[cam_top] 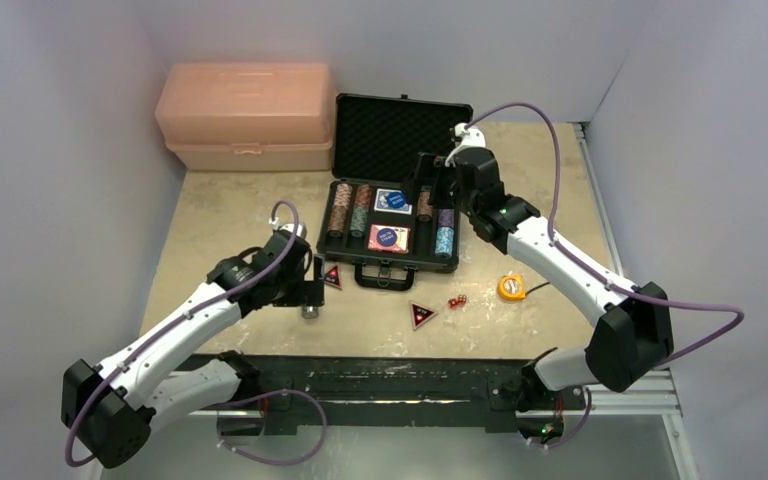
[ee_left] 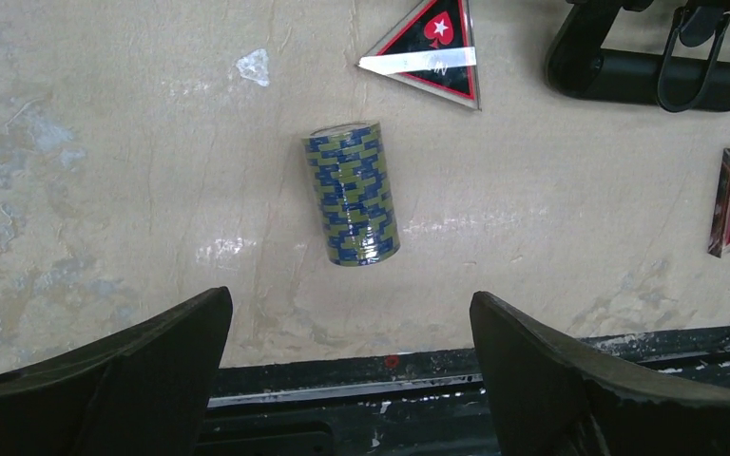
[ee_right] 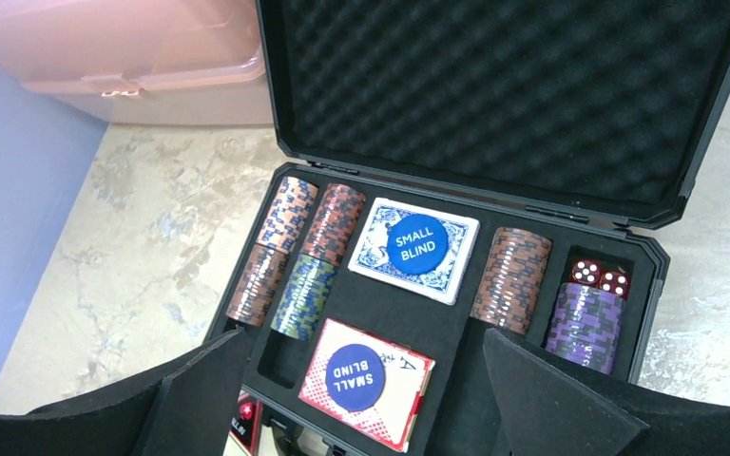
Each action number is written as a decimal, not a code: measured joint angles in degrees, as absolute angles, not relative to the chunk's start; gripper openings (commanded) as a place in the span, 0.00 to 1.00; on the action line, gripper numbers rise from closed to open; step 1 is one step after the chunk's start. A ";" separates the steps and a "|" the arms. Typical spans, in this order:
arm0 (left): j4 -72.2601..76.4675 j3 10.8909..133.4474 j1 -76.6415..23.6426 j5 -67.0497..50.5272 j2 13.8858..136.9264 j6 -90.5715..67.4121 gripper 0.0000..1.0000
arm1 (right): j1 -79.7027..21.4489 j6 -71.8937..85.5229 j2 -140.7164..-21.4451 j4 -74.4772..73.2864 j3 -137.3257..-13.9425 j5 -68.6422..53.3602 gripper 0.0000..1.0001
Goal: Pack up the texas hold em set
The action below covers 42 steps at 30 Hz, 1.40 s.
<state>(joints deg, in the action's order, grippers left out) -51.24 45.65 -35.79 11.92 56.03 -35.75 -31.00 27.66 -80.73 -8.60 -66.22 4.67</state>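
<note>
Your left gripper (ee_left: pixel 350 306) hung released, 1 loose chip stack (ee_left: pixel 352 193) lying on its side on the table (ee_left: pixel 105 152) at its 12 o'clock, long axis 11-to-5, nearer it than your released right gripper (ee_right: pixel 366 337) over the case (ee_right: pixel 494 85).

Overhead overview, downward wrist close-ups, shared case (cam_top: pixel 390 135)

The left arm (cam_top: pixel 175 335) and the right arm (cam_top: pixel 570 265) share one build: smooth white link shells between bulky black joint housings. A thin purple cable (cam_top: pixel 550 130) trails loosely along each. A small green light (cam_top: pixel 501 211) glows on the right arm's black wrist housing. The left claw (ee_left: pixel 350 299) and the right claw (ee_right: pixel 366 334) each have two broad matte-black fingers (ee_left: pixel 124 380) with curved inner edges.
</note>
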 measured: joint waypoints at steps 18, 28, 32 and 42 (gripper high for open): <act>-42.41 41.98 -36.40 9.67 62.06 -36.45 0.84 | -31.00 26.46 -81.41 -8.78 -66.24 4.27 0.99; -40.51 41.04 -36.42 10.26 66.54 -36.99 0.79 | -31.00 25.82 -81.41 -9.08 -66.26 3.38 0.99; -40.18 40.95 -36.42 11.09 67.88 -37.58 0.78 | -31.00 25.78 -81.65 -9.06 -66.32 3.18 0.99; -39.27 40.53 -36.42 12.62 72.47 -39.94 0.74 | -31.00 25.52 -83.20 -9.52 -66.63 1.96 0.99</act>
